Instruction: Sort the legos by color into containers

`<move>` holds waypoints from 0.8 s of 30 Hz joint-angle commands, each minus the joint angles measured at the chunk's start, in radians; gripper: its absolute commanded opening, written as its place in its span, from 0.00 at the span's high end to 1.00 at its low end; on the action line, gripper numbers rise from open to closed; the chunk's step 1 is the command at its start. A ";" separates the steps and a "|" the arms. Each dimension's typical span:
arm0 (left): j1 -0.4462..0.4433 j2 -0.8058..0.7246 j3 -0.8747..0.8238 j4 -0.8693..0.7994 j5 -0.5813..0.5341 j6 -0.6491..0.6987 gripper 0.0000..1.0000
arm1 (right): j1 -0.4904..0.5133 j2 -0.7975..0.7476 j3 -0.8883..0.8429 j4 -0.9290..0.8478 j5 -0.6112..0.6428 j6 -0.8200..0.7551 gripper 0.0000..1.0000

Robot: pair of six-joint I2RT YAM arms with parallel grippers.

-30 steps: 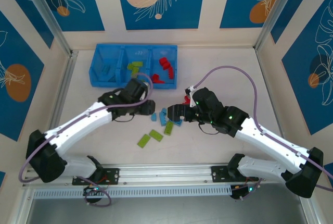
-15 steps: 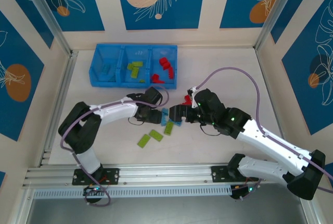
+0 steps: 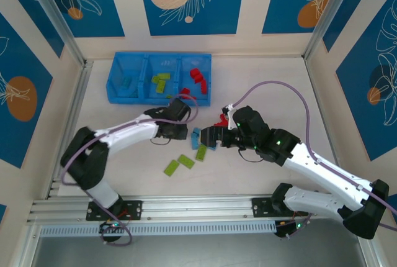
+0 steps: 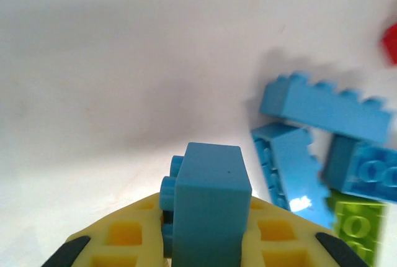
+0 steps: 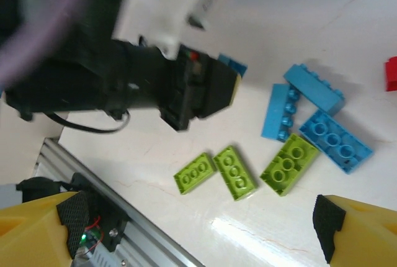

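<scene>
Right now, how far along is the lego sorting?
Partly done. The blue tray already holds sorted blue bricks, sorted green bricks and sorted red bricks, one colour per compartment. In hand: the left gripper is shut on a light blue brick. Left on the table: three loose blue bricks, three loose green bricks and at least one loose red brick.

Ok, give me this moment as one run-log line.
left gripper: shut on light blue brick | right gripper: open, above loose bricks | tray: blue, green, red bricks in separate compartments
</scene>
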 commanded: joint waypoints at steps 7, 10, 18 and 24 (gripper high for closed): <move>0.423 -0.080 0.256 -0.063 -0.010 0.011 0.85 | 0.019 0.019 -0.019 0.108 -0.060 -0.003 0.05; 0.533 0.054 0.402 -0.094 -0.014 -0.009 0.85 | 0.023 0.020 -0.018 0.093 -0.056 0.003 0.05; 0.661 0.452 0.831 -0.245 0.061 -0.006 0.79 | 0.029 -0.017 -0.025 0.050 -0.027 0.004 0.05; 0.695 0.591 1.030 -0.344 0.094 0.056 0.59 | 0.034 -0.052 -0.038 0.022 -0.005 0.009 0.04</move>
